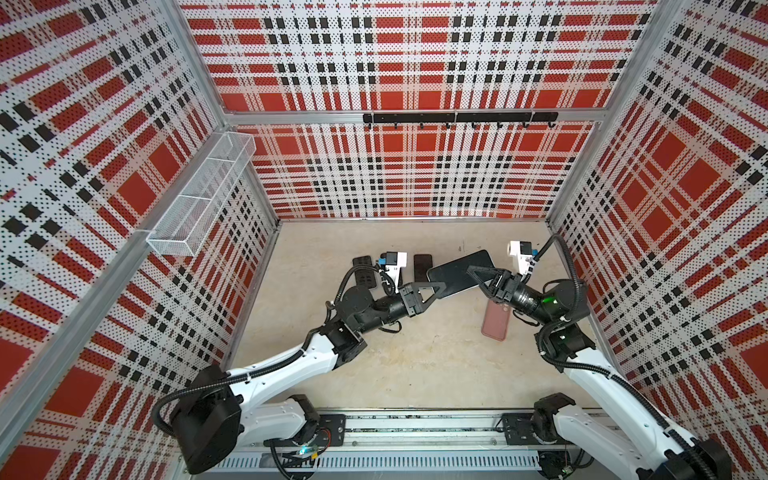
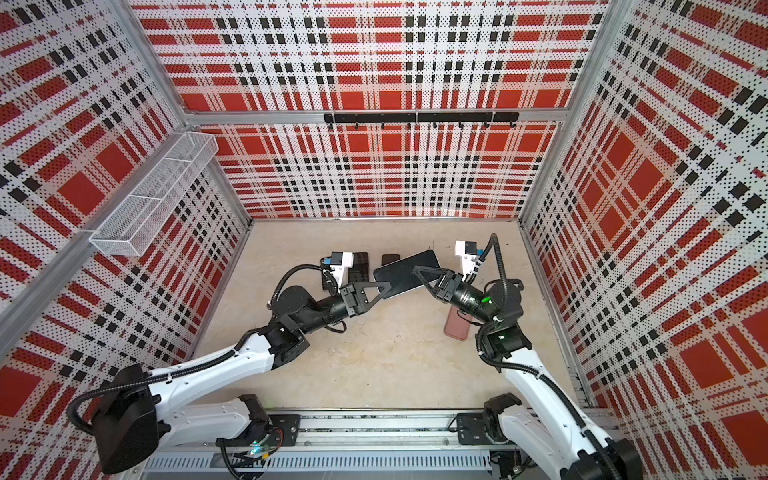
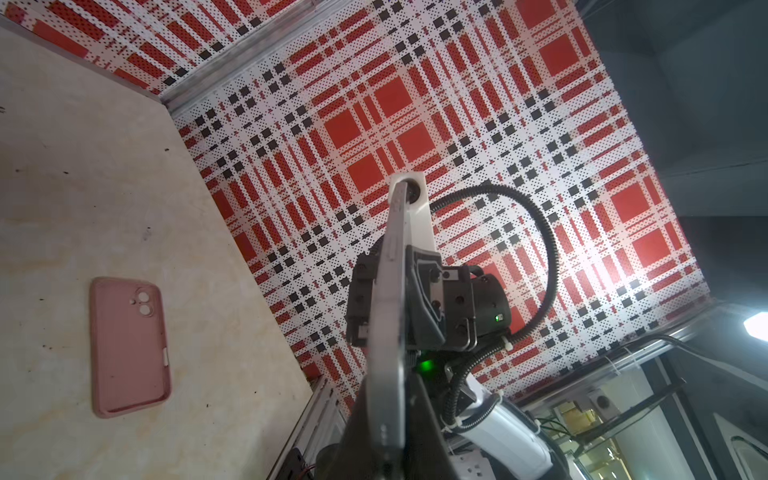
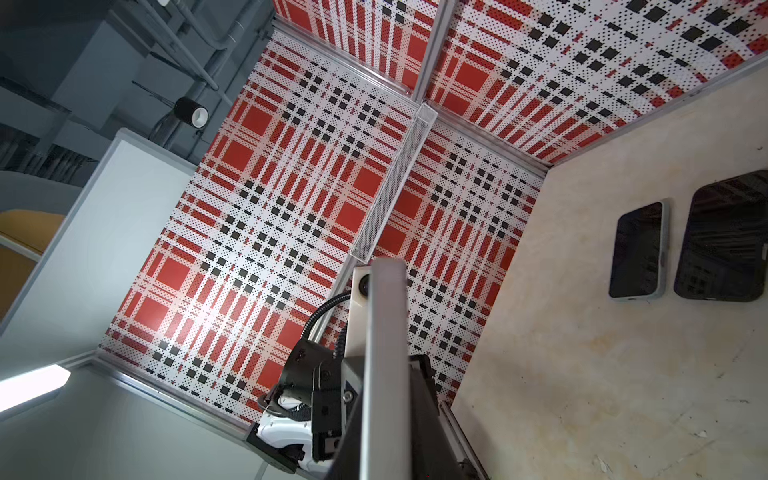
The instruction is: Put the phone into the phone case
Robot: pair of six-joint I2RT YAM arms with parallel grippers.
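Phone (image 1: 459, 270): probably rigid, slick, fragile glass, fairly light. Held aloft, left tool (image 1: 441, 286) and right tool (image 1: 471, 272) each pinching one end. Grip across flat faces.

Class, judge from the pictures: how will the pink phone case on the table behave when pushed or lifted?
The pink phone case looks like a thin, open matte shell, so probably light and somewhat flexible. Lying flat on the smooth table, it would likely slide rather than tip. Its matte finish probably grips reasonably well.

free: table (image 1: 395, 365) front middle | blocked: pink case (image 1: 495, 325) right, dark phone (image 1: 422, 266) and dark slab (image 1: 362, 263) at back
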